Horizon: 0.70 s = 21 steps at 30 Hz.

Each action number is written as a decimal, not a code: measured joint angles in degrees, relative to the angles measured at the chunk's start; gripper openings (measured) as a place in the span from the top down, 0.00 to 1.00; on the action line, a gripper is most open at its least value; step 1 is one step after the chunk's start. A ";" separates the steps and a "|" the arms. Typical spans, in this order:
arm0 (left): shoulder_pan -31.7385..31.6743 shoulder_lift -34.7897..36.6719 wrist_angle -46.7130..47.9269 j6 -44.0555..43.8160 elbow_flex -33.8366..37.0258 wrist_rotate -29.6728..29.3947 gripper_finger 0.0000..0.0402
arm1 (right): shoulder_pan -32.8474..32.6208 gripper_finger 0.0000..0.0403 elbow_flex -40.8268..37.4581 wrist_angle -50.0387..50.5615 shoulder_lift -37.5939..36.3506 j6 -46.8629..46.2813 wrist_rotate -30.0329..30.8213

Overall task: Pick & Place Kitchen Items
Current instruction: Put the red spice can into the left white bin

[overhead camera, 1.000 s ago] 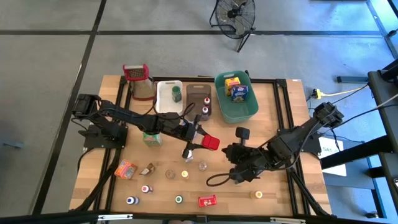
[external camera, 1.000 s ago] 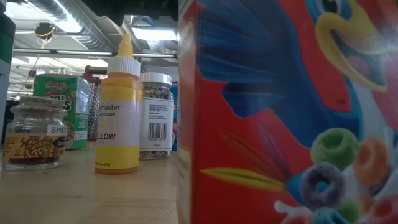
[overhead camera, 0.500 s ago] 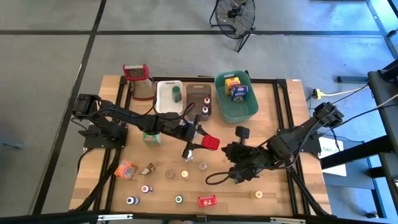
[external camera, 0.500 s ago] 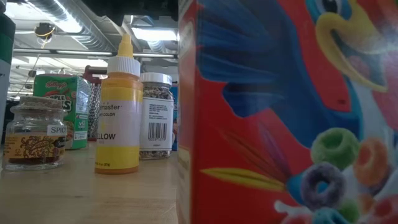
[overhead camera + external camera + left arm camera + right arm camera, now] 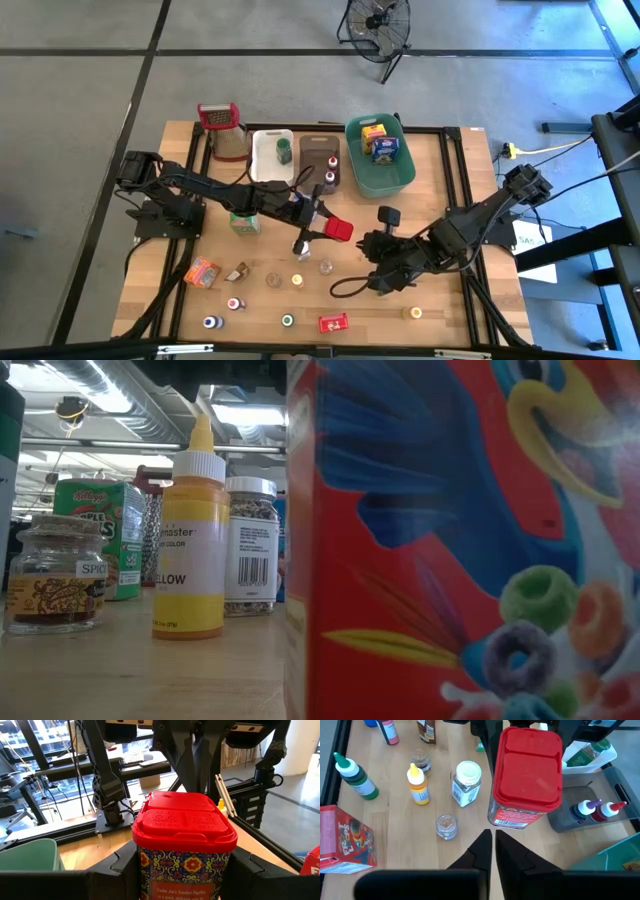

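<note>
The kitchen item in hand is a tin with a red lid [image 5: 339,229] and a colourful patterned wall [image 5: 184,827]. My left gripper [image 5: 322,224] is shut on it above the middle of the table. The same tin [image 5: 527,775] shows in the right wrist view, high over the tabletop. My right gripper [image 5: 373,281] hovers to the tin's right and nearer the front edge. It is slanted down, fingers [image 5: 481,851] together and holding nothing. Small bottles and jars [image 5: 297,281] stand on the near half of the table. My left gripper pinches the tin between its two fingers [image 5: 123,866], one on each side wall just under the red lid [image 5: 227,862]. The fingers reach in about level from the table's left. The tin stands upright, lifted clear of the table.
A steel grater [image 5: 222,130], a white bin [image 5: 264,170], a brown bin [image 5: 309,150] and a teal bin [image 5: 372,183] line the far edge. A green bottle [image 5: 355,777], a yellow bottle [image 5: 418,785], three jars and a cereal box [image 5: 342,840] stand below my right gripper.
</note>
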<state>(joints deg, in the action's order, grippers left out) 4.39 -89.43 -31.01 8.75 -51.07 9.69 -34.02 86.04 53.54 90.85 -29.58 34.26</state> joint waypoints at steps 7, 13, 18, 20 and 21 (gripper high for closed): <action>0.01 0.00 -0.01 0.00 0.00 0.00 0.54 | 0.30 0.77 0.00 0.02 1.50 0.01 0.04; 0.00 0.00 -0.01 -0.01 0.00 0.01 0.54 | 1.12 0.79 0.02 0.46 2.15 -4.48 -4.04; 0.01 0.00 -0.01 0.02 0.00 0.02 0.54 | 1.24 0.99 0.02 1.75 2.87 -3.60 -5.92; -0.01 0.00 -0.01 0.02 0.00 0.00 0.54 | 1.25 0.99 0.02 2.04 3.04 -3.46 -3.98; -0.01 0.00 -0.01 0.02 0.00 0.00 0.54 | 1.29 0.99 0.02 2.15 3.10 -3.48 -2.78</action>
<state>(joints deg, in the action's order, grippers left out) 4.38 -89.43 -31.03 8.78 -51.07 9.69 -32.73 86.06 55.69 93.95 -33.06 31.48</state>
